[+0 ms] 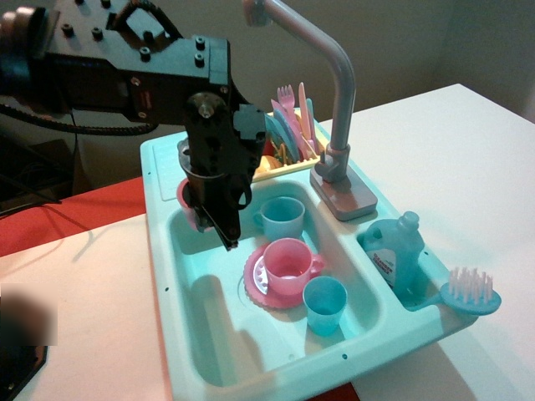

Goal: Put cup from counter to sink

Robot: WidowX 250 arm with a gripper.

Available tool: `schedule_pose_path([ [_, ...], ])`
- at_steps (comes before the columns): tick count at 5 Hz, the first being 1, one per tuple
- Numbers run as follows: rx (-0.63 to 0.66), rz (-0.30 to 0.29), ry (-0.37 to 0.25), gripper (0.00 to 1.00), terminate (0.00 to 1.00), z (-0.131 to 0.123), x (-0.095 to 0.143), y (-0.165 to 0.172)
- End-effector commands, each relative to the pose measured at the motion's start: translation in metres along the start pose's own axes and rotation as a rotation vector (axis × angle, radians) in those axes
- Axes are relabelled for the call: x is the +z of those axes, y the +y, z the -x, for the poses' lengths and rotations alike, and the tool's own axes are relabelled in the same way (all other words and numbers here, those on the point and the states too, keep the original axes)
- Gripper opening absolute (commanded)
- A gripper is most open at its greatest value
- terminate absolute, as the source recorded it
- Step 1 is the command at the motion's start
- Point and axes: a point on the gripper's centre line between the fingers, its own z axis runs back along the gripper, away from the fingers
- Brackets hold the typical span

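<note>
The small light-pink cup is held in my gripper, only its left edge showing past the black fingers. The gripper is shut on the cup and hangs above the back-left part of the teal sink, clear of the basin floor. The teal counter ledge where the sink unit's back-left corner lies is just behind and to the left of the gripper. The arm hides most of the cup.
In the basin stand a pink handled cup on a pink saucer and two blue cups. The grey faucet rises at the back right. The yellow dish rack is partly hidden. A blue bottle and brush sit at the right.
</note>
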Motion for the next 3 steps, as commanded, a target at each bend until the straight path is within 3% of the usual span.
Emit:
schedule_pose_path([
  [1,0.047,0.054,-0.067,0.0,0.0,-0.002,0.002,-0.016],
  [2,0.07,-0.033,-0.03,0.0,0.0,-0.017,-0.042,-0.019],
  [3,0.093,-0.105,0.002,0.0,0.0,-0.053,-0.062,-0.018],
])
